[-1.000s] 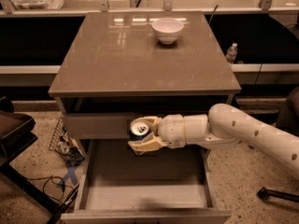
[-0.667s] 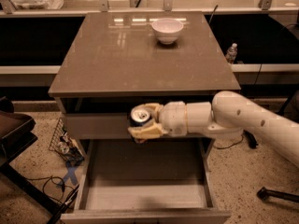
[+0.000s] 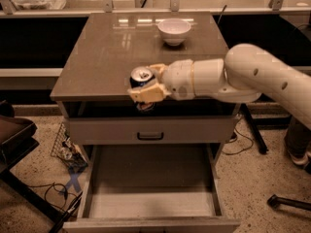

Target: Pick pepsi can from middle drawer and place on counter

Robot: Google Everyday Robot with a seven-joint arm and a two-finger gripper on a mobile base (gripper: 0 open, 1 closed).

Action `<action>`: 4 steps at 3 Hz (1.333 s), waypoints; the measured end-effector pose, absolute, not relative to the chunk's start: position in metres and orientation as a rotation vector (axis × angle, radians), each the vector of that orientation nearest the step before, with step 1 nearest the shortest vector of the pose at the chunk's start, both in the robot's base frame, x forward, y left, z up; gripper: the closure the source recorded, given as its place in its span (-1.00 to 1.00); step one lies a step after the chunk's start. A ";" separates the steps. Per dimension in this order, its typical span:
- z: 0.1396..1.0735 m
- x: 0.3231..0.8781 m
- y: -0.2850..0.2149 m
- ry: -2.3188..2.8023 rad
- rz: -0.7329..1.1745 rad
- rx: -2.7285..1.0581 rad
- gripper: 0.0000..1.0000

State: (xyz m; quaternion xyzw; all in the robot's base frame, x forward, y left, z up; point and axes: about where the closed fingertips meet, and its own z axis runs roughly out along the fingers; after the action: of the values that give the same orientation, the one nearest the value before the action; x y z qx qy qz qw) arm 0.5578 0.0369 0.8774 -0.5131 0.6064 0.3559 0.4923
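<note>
Arm point(image 3: 262, 74): glossy cream-white, thick rounded segments, small dark dots on the shell. Hand point(image 3: 144, 83): tan-yellow fingers point(image 3: 146, 94), located over the bench point(image 3: 97, 57) front edge.

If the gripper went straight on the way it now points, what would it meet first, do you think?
Apart from the can it holds, probably nothing: the gripper points left along the counter's front edge, and that line looks free, though depth is unclear.
</note>
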 end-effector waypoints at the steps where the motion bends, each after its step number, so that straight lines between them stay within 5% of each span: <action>1: 0.909 0.580 0.043 1.494 0.840 -1.243 1.00; 4: 0.893 0.675 0.080 1.487 0.831 -1.317 1.00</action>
State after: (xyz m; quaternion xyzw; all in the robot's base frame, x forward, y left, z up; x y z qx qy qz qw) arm 0.6746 0.0802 0.8929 -0.5384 0.6080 0.3396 0.4745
